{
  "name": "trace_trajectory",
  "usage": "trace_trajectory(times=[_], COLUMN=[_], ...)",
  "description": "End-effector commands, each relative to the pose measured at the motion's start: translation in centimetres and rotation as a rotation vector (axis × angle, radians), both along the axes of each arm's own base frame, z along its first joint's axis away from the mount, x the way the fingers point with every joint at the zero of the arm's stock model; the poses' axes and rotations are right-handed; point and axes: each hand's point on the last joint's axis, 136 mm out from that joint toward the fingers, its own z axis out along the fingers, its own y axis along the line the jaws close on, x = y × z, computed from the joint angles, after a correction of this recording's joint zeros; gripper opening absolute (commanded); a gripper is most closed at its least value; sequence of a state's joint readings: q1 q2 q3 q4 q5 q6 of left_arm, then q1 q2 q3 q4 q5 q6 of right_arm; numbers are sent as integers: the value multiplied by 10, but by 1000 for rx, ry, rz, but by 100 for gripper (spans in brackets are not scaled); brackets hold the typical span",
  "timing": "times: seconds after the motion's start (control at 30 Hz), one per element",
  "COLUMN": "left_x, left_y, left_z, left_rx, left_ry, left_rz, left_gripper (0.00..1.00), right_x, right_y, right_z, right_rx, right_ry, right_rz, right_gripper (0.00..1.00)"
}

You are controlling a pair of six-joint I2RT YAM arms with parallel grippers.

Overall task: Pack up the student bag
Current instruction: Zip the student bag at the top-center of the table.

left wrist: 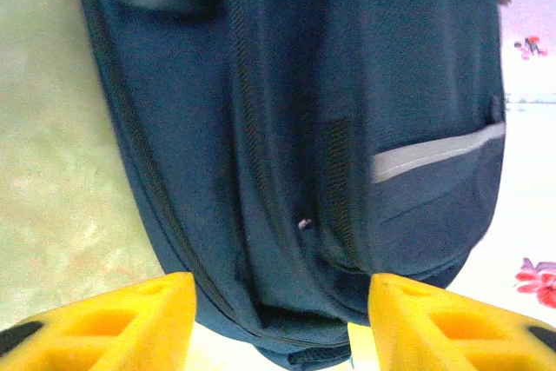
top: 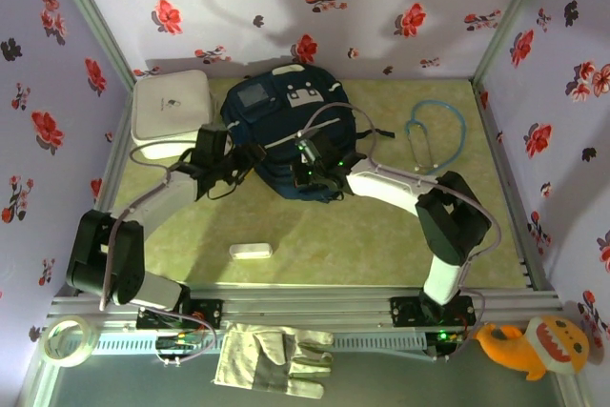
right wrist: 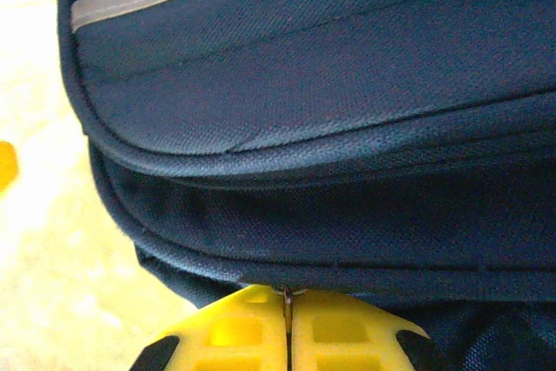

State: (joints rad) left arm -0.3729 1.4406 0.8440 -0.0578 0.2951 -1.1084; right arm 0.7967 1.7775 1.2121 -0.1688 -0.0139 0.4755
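right gripper [right wrist: 289,294]: pads pinched flat on a thin metal tab, likely the zipper pull [right wrist: 286,300], at the bag's near edge
left gripper [left wrist: 278,288]: spread wide, holding nothing, at the bag's near-left corner
student bag [top: 286,131]: lying flat at the far middle of the table [top: 381,235], white rounded box [top: 172,107] just left, stethoscope [top: 437,131] well right
risk, slip: the tab is tiny, so a sideways tug could pop it out of the pinch
risk, drag: bag not pinned by the left gripper, so it may slide with the pull instead of unzipping
risk, jam: zip may bind around the corner curve
pointing: front patch up; loop end seems far, bottom end near the arms
long axis: near–far, slightly skewed
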Motion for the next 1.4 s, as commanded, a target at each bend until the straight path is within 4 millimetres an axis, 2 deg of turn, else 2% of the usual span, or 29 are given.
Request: trace_trajectory(times=[0.0, 0.17, 0.47, 0.57, 0.63, 0.7, 0.83, 0.97, 1.13, 1.23, 1.37], left_x=[5, 8, 16, 19, 20, 22, 25, 26, 28, 29, 36], left_y=[-4, -7, -18, -19, -17, -13, -4, 2, -3, -10, -17], left_z=[12, -1, -3, -9, -15, -19, -21, -23, -22, -22, -20], left_rx=[-130, -186, -221, -209, -186, -161, -102, -71, -67, -62, -5], left_ry=[-5, 21, 0, 9, 16, 13, -4, -10, -14, -17, -25], left_rz=[80, 126, 112, 112, 119, 130, 141, 134, 96, 53, -29], left_gripper=[50, 42, 38, 29, 19, 10, 0, 0, 0, 0, 0], right_x=[6, 2, 0, -1, -1, -1, 4, 13, 29, 29, 15], right_y=[31, 44, 44, 44, 41, 32, -15, -64, -118, -124, -108], right_z=[31, 36, 35, 36, 34, 28, 7, 1, -1, -1, -1], right_rx=[148, 215, 215, 218, 203, 157, -24, -111, -152, -155, -123], right_ry=[-36, -21, -10, -11, -11, -15, -36, -44, -6, 8, 21], right_rz=[26, 66, 67, 67, 61, 49, -38, -139, -332, -353, -282], right_gripper=[0, 0, 0, 0, 0, 0, 0, 0, 0, 0, 0])
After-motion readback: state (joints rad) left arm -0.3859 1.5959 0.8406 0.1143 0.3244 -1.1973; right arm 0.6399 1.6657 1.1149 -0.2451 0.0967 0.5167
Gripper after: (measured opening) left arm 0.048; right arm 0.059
